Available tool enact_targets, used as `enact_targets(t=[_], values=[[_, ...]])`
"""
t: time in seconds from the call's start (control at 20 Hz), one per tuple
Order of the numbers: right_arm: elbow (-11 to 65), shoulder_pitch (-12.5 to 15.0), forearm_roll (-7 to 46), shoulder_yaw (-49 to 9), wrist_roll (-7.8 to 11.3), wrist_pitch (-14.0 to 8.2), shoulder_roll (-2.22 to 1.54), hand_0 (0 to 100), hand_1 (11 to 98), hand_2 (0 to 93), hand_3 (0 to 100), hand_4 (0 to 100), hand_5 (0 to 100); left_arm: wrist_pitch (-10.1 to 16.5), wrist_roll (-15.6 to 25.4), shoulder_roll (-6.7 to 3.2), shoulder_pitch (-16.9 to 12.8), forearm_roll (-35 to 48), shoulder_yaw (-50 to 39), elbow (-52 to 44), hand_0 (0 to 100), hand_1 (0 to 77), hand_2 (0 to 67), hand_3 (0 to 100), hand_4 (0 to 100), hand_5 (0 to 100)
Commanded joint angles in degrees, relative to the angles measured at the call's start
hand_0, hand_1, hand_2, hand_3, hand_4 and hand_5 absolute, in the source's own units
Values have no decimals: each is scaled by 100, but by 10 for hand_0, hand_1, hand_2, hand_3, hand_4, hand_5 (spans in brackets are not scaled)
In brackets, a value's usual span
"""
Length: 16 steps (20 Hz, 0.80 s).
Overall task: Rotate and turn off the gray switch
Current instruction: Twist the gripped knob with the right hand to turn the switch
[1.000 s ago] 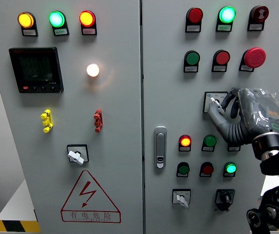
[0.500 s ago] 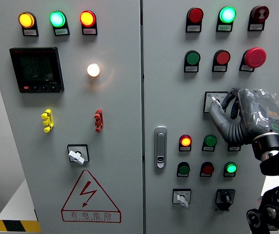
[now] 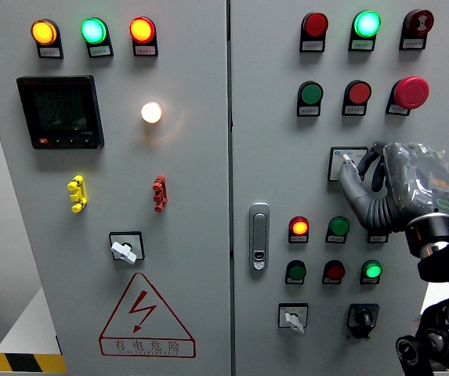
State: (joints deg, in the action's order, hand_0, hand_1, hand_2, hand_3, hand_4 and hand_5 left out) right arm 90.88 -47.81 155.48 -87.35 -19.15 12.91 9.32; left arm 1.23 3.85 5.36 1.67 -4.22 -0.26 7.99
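Right hand (image 3: pixel 400 188) fingers curled, pinching gray switch (image 3: pixel 348 163) knob (partly hidden) on the panel (image 3: pixel 271 117), placed for twisting off.

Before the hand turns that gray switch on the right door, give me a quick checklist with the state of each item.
1. Right hand at the gray switch: ok, its fingers cover the knob on its square plate.
2. Firm hold on the knob: cannot tell, the hand hides it.
3. Knob position, on or off: cannot tell, only the plate's left part shows.
4. Red mushroom button above clear of the hand: ok, there is a gap.
5. Small lamps below, such as the lit red lamp, untouched: ok for that one; the thumb passes close to the green one.
6. Left hand out of the way: ok, not in view.
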Motion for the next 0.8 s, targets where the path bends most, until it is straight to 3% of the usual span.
enact_targets(t=[0.0, 0.75], values=[[0, 0, 0, -1, -1, 1, 0, 749, 344, 689, 864, 797, 843, 0, -7, 0, 0, 0, 0, 0, 0, 0, 131, 183, 96, 118], [18, 0, 0, -1, -1, -8, 0, 790, 340, 748, 889, 796, 851, 0, -7, 0, 0, 0, 0, 0, 0, 0, 131, 183, 95, 118]])
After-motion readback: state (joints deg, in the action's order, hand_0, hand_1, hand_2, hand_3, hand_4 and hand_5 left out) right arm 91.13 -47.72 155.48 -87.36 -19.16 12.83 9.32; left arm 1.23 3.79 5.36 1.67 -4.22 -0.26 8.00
